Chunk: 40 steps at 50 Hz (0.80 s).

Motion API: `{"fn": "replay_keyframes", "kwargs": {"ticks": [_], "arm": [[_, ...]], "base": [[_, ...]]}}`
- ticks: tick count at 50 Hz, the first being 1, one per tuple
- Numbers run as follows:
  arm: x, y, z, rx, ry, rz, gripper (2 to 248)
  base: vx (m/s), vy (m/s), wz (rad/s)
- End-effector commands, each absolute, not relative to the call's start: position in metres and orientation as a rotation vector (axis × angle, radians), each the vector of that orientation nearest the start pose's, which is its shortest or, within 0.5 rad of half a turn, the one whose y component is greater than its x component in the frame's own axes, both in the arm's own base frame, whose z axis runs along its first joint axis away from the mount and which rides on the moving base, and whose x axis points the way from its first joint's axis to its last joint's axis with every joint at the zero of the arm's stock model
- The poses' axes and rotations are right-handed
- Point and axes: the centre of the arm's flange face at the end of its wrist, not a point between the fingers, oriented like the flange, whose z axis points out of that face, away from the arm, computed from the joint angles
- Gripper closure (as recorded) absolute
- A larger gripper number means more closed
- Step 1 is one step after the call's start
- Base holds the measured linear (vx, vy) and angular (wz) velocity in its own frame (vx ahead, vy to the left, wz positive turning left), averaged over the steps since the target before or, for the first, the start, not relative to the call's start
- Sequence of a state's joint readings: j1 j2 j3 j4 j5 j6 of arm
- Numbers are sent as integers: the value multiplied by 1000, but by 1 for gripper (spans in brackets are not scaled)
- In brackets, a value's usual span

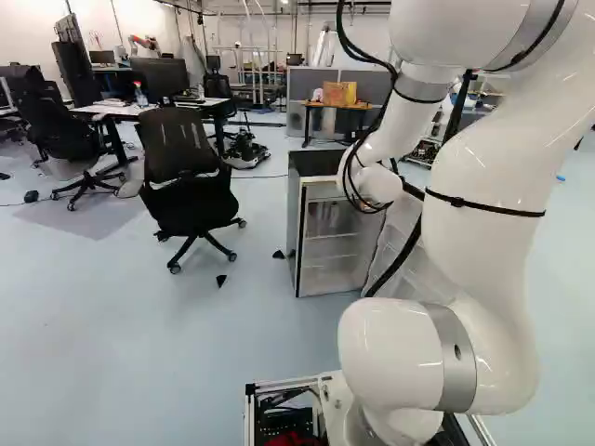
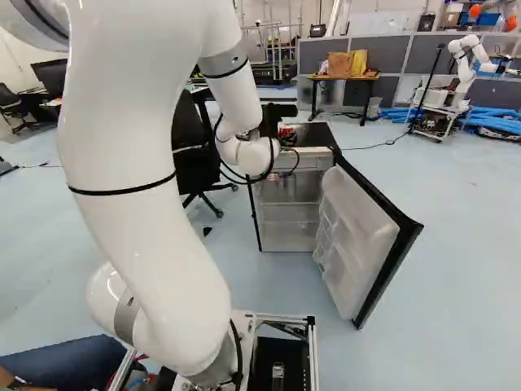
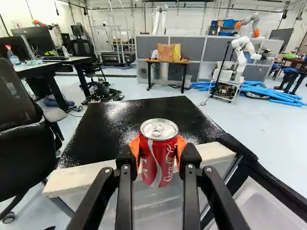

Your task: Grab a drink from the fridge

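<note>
A black office chair (image 1: 182,200) stands near a desk (image 3: 72,60); brown bags (image 3: 166,52) sit on a table (image 3: 168,62).

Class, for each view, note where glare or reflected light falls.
Wrist view: a whitish, speckled sheen on the black top of the fridge, bright metallic glints on the lid of the red can; left base view: small highlights on the white arm; right base view: gentle shading along its curved shell.

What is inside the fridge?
Shelves show inside the fridge, with shapes above the upper one, too unclear to name. The arm's wrist hides part of the top of the opening in both base views.
</note>
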State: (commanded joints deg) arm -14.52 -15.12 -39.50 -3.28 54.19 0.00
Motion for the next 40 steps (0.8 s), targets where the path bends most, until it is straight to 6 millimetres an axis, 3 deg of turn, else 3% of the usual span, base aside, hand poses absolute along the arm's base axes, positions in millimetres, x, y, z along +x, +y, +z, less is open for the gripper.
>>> {"fn": "replay_keyframes", "kwargs": {"ticks": [40], "arm": [[531, -117, 395, -2539, 194, -2051, 154]], "base": [[0, 0, 0]]}}
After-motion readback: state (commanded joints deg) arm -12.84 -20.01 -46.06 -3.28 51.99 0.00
